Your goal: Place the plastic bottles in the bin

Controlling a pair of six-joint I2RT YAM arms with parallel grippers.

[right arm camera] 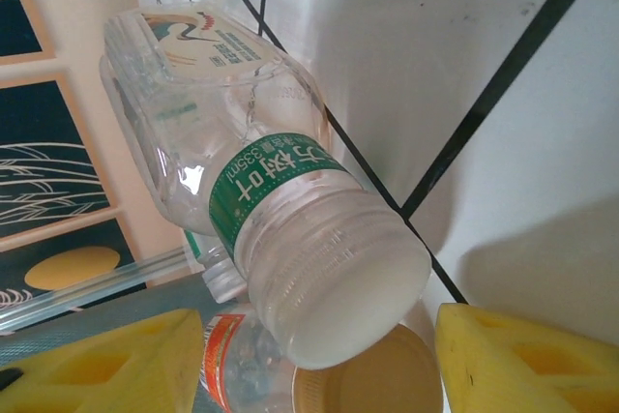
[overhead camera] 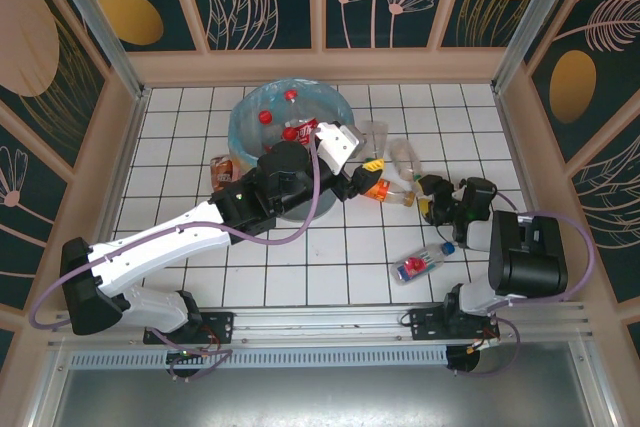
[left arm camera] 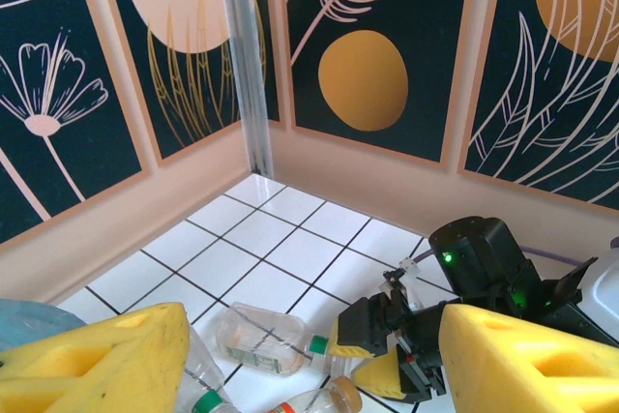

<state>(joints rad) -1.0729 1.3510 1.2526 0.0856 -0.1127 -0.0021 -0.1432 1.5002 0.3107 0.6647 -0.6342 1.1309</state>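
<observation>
- Bin [overhead camera: 238, 132], upper centre: pale-blue translucent liner.
- Lower-right bottle [overhead camera: 420, 265]: blue cap, red label.
- Green-banded bottle [right arm camera: 280, 181]: clear, white lettering on the band.
- Table [overhead camera: 330, 247]: white tiles, black grid lines.
- Wall panels [left arm camera: 542, 94]: dark navy, gold ovals, pale outlined leaves and flowers, tan frames.
- Left gripper [left arm camera: 309, 336]: yellow pads [left arm camera: 97, 365].

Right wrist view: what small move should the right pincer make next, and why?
Probably ease forward slightly and close on the green-labelled bottle. The right pincer is open, its yellow fingers flanking that bottle's neck, and the bottle lies loose on the white tiles, not yet gripped. Once held, it can go to the bin.
</observation>
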